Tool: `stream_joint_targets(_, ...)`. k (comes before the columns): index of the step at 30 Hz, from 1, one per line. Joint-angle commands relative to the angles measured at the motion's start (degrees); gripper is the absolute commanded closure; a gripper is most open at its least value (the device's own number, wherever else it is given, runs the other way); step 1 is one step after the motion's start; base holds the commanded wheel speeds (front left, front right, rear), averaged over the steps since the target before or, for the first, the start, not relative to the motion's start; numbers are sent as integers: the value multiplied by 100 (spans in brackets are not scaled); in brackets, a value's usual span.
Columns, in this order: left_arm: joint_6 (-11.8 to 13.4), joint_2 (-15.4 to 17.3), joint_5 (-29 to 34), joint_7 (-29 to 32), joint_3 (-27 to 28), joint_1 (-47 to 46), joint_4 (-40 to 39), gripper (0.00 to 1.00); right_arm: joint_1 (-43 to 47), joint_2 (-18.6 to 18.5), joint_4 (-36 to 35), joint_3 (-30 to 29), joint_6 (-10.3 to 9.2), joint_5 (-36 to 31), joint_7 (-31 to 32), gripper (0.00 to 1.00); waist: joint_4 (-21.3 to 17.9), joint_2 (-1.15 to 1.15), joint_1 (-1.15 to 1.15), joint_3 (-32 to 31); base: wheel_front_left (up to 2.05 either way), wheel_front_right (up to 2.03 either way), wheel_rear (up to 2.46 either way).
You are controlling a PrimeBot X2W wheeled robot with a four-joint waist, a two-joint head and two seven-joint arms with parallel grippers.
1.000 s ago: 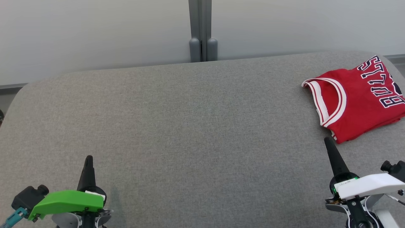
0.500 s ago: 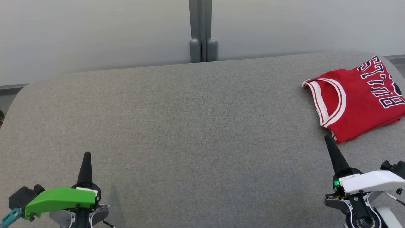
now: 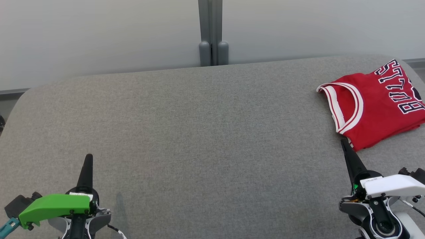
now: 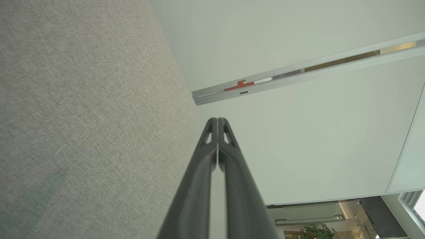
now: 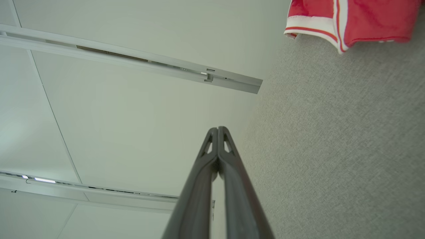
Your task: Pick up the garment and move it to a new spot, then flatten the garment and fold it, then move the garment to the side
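The garment (image 3: 375,103), a red jersey with white trim and dark lettering, lies folded at the far right of the grey table (image 3: 199,132); its trimmed edge (image 5: 335,23) also shows at the top right of the right wrist view. My right gripper (image 3: 343,142) is shut and empty, its tip just short of the jersey's near corner. At the lower left, far from the jersey, my left gripper (image 3: 88,156) is shut and empty too. In each wrist view the two fingers (image 4: 217,121) (image 5: 217,129) are pressed together.
A pale partition wall with a grey post (image 3: 212,33) runs behind the table's far edge. The table's corners are rounded. The jersey reaches the right border of the head view.
Both grippers have shifted slightly upward in the head view, the left also drifting a little left. The garment has not moved.
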Motion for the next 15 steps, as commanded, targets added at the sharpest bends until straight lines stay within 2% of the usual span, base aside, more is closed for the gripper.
stream_joint_targets(1, -47, -7, -143, 46, 46, -121, -37, 100, -125, -62, 14, 28, 2, 172, -45, 100, 0, 0, 0, -1, 0, 0, 0)
stream_joint_targets(15, -97, -60, -707, 197, 185, -186, -56, 100, -258, -247, 123, 265, 3, 996, -205, 100, 4, 0, 0, -15, 0, 0, 0)
